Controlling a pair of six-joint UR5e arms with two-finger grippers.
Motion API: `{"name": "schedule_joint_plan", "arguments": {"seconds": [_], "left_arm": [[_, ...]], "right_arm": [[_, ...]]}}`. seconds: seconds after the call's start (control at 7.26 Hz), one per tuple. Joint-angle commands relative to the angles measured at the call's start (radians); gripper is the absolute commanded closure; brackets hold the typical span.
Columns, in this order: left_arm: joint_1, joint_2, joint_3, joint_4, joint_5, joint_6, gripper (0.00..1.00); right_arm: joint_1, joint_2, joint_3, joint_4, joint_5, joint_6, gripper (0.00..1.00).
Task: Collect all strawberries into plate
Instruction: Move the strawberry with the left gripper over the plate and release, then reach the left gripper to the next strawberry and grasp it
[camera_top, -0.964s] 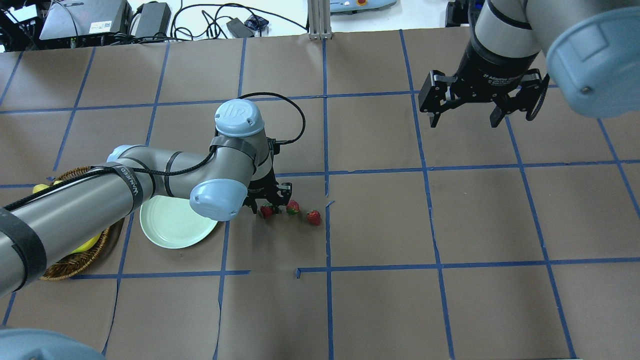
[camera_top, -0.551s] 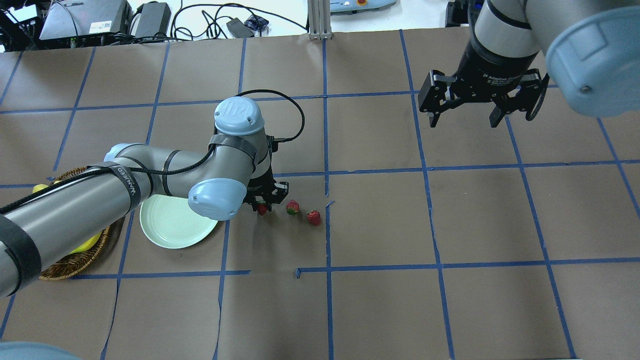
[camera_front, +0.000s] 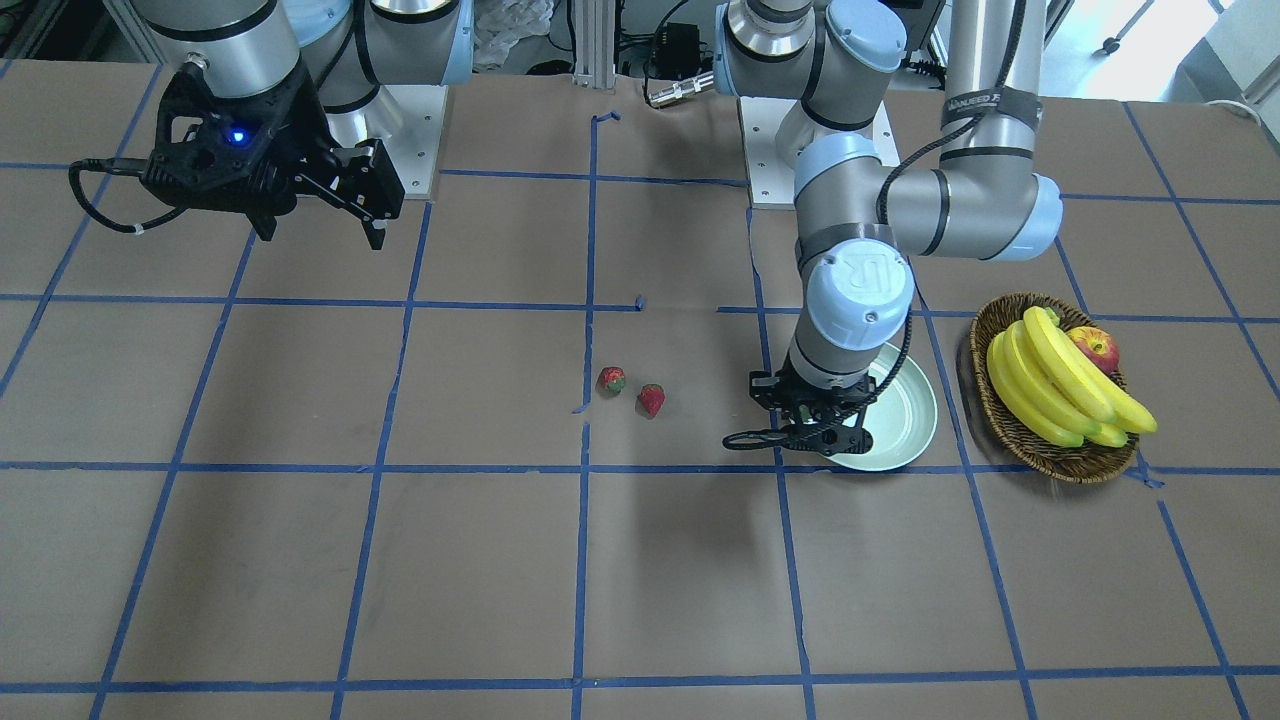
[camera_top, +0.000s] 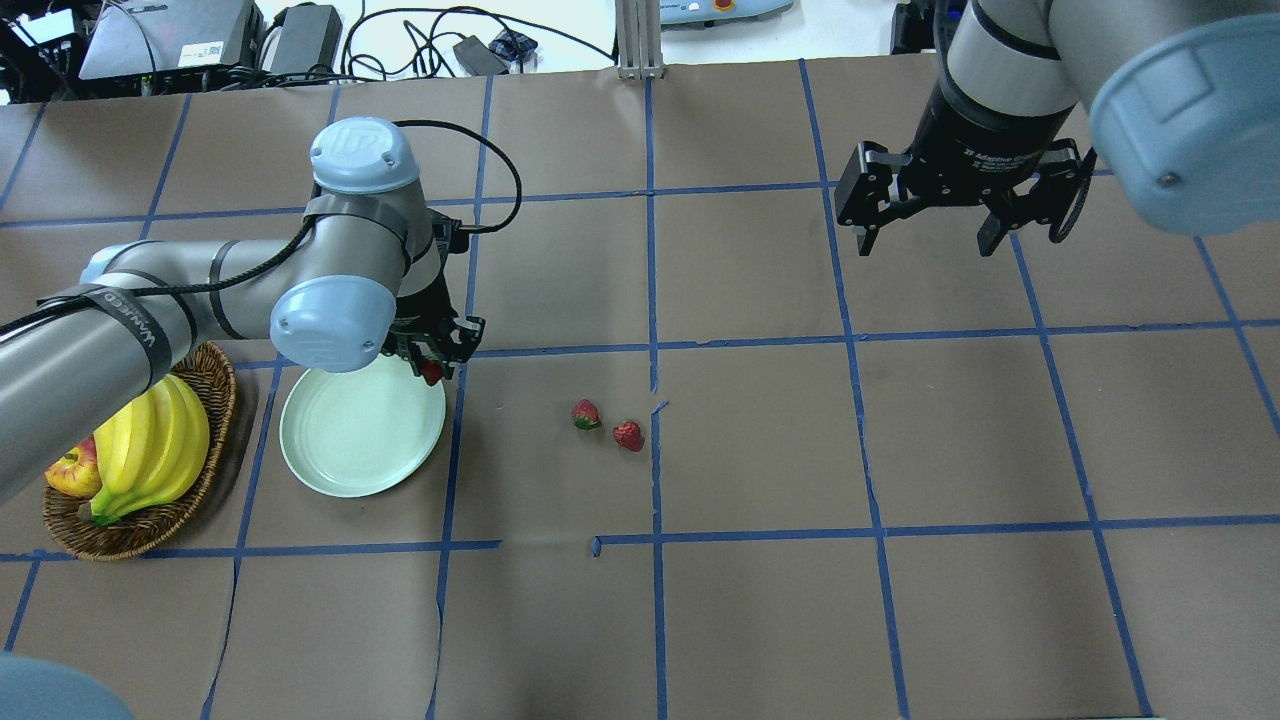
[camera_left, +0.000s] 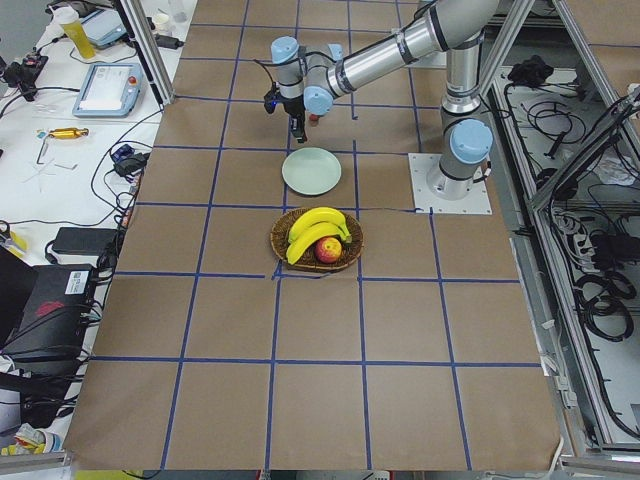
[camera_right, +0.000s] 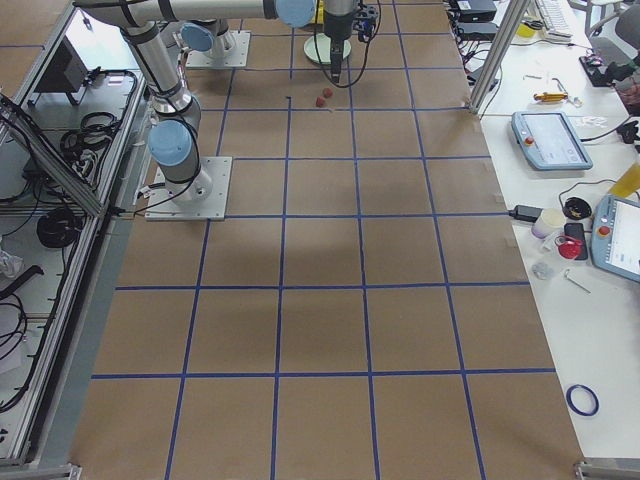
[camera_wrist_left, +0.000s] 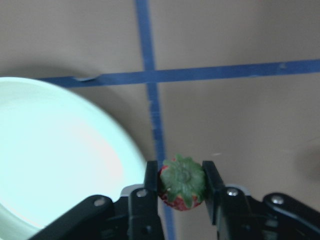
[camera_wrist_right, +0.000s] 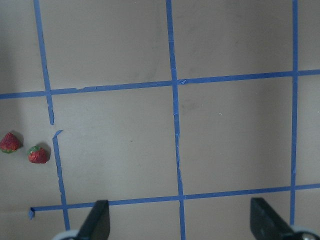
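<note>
Two strawberries (camera_top: 586, 414) (camera_top: 627, 435) lie on blue-taped brown paper (camera_top: 760, 450); left claw (camera_top: 433, 364) pinches a third strawberry (camera_wrist_left: 182, 183), right claw (camera_top: 928, 244) spread wide.

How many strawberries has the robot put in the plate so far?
None yet: the plate is bare. The left gripper holds one strawberry right at the plate's rim. Two more strawberries wait on the table, so all three remain to be dropped in.

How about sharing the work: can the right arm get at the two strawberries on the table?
Probably yes: the right pincer hangs open, and nothing lies between it and the two strawberries.
</note>
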Motion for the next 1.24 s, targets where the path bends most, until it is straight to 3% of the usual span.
{"name": "schedule_joint_plan", "arguments": {"seconds": [0.0,0.14,0.41,0.69,1.1], "left_arm": [[0.067,0.003,-0.033,-0.005,0.026,0.074,0.49],[0.058,0.009,-0.047,0.004,0.026,0.062,0.0],[-0.015,0.025,-0.039,0.013,0.014,-0.001,0.0],[-0.14,-0.007,-0.01,0.085,-0.101,-0.287,0.0],[-0.275,-0.059,-0.017,0.148,-0.147,-0.466,0.0]], "right_arm": [[0.002,0.0,0.0,0.0,0.0,0.0,0.0],[0.002,0.002,0.0,0.002,0.0,0.0,0.0],[0.002,0.002,0.0,0.004,0.0,0.0,0.0],[0.003,0.002,0.002,0.004,0.0,0.0,0.0],[0.005,0.002,0.003,0.005,0.0,0.002,0.0]]}}
